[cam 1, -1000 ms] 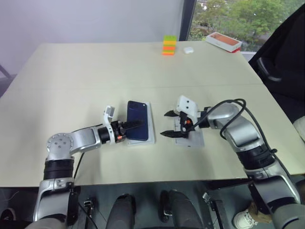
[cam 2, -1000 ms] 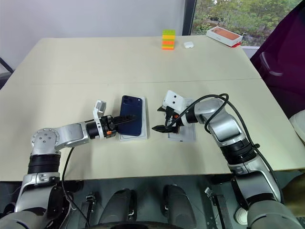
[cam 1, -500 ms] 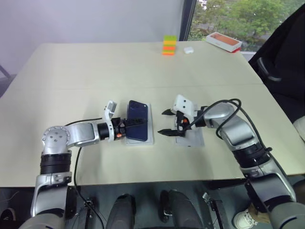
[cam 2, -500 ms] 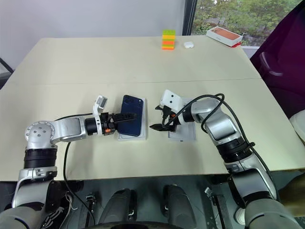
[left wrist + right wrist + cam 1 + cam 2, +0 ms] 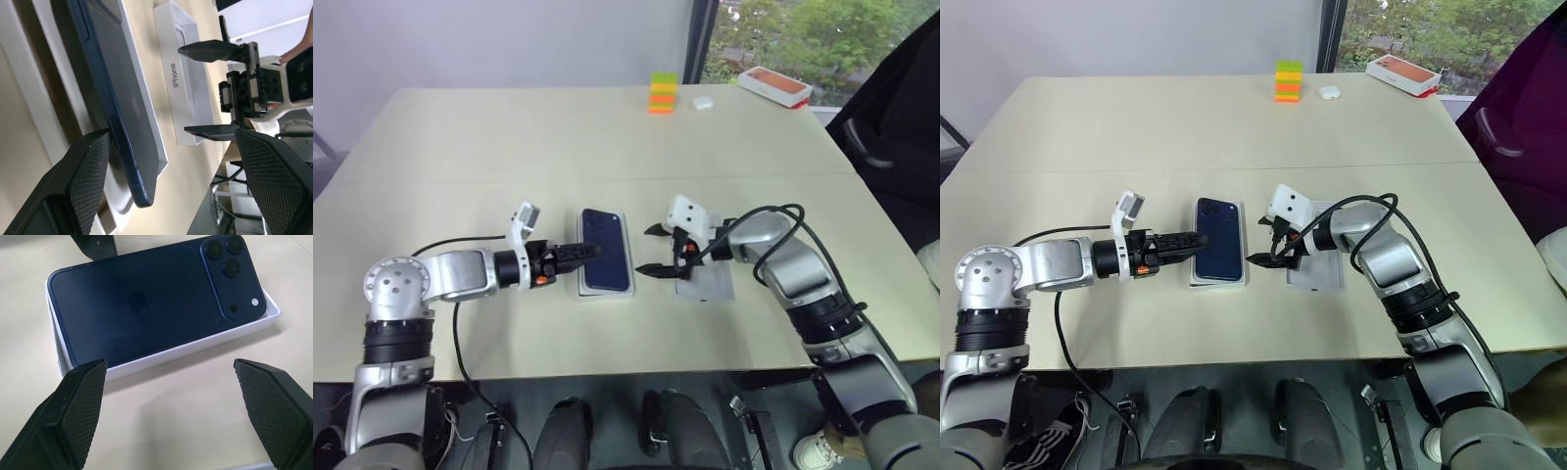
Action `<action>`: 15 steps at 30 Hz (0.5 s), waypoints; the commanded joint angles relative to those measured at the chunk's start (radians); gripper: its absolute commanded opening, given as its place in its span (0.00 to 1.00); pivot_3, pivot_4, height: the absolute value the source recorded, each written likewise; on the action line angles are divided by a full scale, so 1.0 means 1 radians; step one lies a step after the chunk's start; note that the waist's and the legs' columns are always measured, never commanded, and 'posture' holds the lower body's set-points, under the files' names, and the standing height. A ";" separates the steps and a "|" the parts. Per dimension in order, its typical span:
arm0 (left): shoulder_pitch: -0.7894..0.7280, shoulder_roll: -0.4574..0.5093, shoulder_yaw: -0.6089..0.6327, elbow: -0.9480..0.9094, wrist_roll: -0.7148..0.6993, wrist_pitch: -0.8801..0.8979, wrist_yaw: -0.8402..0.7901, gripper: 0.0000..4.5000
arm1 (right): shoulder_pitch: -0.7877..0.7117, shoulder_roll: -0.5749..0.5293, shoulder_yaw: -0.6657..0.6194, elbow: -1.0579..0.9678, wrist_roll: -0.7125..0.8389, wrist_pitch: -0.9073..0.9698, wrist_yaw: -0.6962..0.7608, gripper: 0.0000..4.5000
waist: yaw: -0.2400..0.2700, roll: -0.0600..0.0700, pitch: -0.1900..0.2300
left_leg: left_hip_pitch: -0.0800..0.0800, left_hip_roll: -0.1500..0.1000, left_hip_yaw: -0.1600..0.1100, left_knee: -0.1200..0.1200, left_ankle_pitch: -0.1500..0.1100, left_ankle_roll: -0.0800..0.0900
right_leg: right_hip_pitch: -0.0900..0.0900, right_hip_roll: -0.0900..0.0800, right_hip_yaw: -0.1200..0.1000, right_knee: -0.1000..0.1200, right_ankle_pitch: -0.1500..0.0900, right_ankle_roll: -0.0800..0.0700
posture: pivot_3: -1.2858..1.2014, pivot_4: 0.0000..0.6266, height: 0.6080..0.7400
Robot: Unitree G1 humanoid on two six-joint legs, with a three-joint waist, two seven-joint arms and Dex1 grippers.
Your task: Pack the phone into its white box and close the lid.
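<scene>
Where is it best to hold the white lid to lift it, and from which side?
Grip the lid across its two long side walls, from above. It lies flat beside the white box holding the phone, under the open right pincer.

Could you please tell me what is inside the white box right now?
The phone lies in the white box, back up, camera cluster showing; one long edge looks raised in the left wrist view. It covers the box's floor, so nothing beneath can be seen.
</scene>
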 commanded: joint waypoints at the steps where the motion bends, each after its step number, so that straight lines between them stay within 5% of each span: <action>1: 0.022 0.083 0.015 -0.131 0.151 -0.062 -0.135 0.93 | -0.030 0.004 -0.015 -0.010 0.008 -0.014 0.002 0.97 | -0.002 0.000 0.000 | 0.000 0.000 0.001 0.000 0.000 0.000 | 0.000 0.000 0.000 0.000 0.000 0.000 | 0.52 0.24 1.00; 6: 0.077 0.172 0.025 -0.133 0.284 -0.112 -0.317 0.93 | -0.037 -0.001 -0.016 0.006 0.003 -0.020 -0.002 0.97 | -0.001 0.001 0.001 | 0.000 0.000 0.003 -0.001 0.000 0.000 | -0.001 0.001 0.000 0.000 0.000 0.000 | 0.52 0.24 1.00; 15: 0.138 0.156 0.022 -0.128 0.503 -0.276 -0.518 0.93 | -0.047 0.048 -0.078 0.054 0.045 -0.011 -0.051 0.97 | -0.003 0.001 0.001 | 0.000 0.000 0.005 -0.001 0.000 0.000 | -0.002 0.000 0.001 0.000 0.000 0.000 | 0.52 0.24 1.00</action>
